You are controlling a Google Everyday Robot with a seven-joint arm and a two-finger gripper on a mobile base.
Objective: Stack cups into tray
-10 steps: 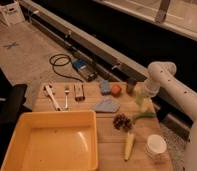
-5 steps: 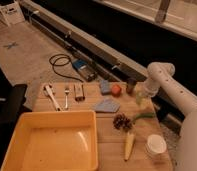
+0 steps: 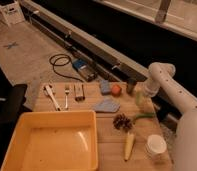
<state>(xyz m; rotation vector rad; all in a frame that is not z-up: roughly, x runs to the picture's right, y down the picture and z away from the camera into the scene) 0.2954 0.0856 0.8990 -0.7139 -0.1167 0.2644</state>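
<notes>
In our camera view, the gripper (image 3: 143, 98) is pressed together right at the green cup (image 3: 140, 106); we cannot tell if it pinches it. The brown cup (image 3: 130, 88) stands just beside it and the white cup (image 3: 156, 146) near. The yellow tray (image 3: 57, 115) lies well apart on the wooden table (image 3: 109, 147), with concrete floor (image 3: 27, 55) beyond.

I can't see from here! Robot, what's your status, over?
Pincer shut, down at the pale green cup. Yellow tray holds no cups yet. Brown cup and orange ball close beside it.
</notes>
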